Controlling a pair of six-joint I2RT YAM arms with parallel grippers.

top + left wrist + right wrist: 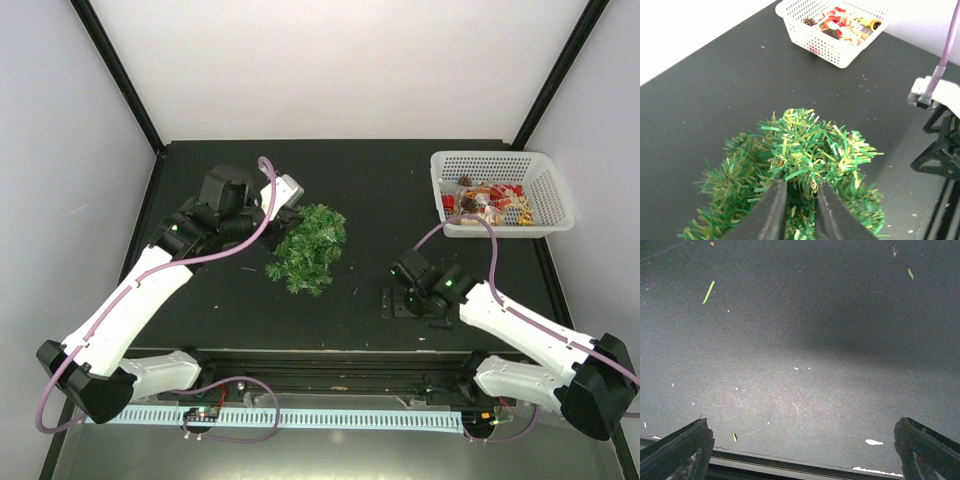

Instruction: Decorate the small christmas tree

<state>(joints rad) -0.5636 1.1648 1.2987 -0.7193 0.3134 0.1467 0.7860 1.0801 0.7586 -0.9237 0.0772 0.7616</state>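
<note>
Pinching the small christmas tree (805, 145) is the left claw (800, 186) (right claw (804, 422) spread wide).

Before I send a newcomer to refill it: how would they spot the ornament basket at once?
Start at the black table, then go to its far right corner, beyond the right gripper. The basket there is rectangular, white perforated plastic, holding red, gold and brown ornaments. It is the only white container; the other object, a bushy green tree, is left of centre.
</note>
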